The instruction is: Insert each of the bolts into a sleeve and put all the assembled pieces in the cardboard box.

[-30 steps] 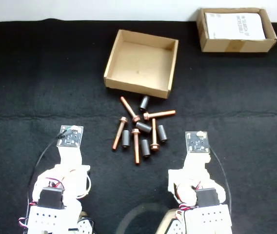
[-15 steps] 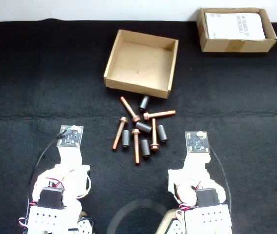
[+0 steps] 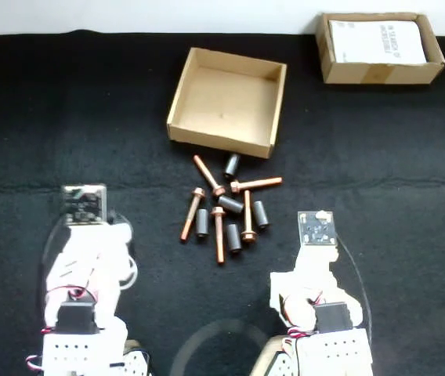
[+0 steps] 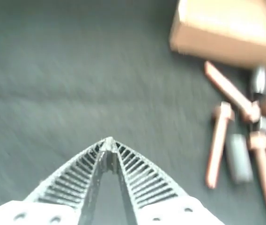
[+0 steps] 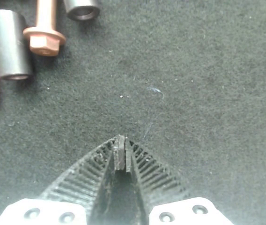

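Nothing assembled yet, cardboard box empty. 5 bolts + 5 sleeves lie in one heap on the tabletop, just in front of the box, several touching or crossed.

Left claw: tips together, holding nothing, over bare cloth left of the heap. Right claw: also pinched together, empty, just beside the heap's right edge.

Risks IMO:
- going down w/ tips together shoves parts instead of gripping them, so open first
- heap is tight, so grabbing one bolt likely nudges neighbours; sleeves are round and will roll
- a crossed bolt may lift or drag a 2nd part
- bolt-to-sleeve mating needs both axes lined up; a skewed grip means a jam or drop
- box wall sits near the heap, easy to bump
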Tool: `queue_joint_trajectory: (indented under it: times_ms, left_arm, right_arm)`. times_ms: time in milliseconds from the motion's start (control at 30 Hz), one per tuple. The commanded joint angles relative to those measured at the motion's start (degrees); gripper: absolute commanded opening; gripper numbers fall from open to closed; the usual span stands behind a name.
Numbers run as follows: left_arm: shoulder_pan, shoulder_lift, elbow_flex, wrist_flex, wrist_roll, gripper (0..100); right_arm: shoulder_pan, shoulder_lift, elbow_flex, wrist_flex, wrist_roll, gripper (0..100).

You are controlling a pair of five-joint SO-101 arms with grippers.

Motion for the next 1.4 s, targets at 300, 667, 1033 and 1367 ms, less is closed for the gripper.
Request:
queue_joint_trajectory:
  times_ms: [300, 667, 1033, 1367]
  left_arm:
    - [-13.8, -0.5, -14.5, 12.3, -24.4, 1]
    - [-16.9, 7.1, -44.1, 42.5, -16.5, 1]
    - [-17.9, 35.1, -65.2, 53.6, -1.8, 1]
    - [3.9, 46.0, -67.7, 53.2, 11.0, 1]
  right_arm:
    - [0.4, -0.1, 3.4, 0.0, -0.3, 0.6]
    - [0.4, -0.1, 3.4, 0.0, -0.3, 0.6]
    - [0.1, -0.1, 3.4, 0.0, -0.5, 0.6]
    - [0.5, -0.2, -3.6, -11.8, -0.3, 0.6]
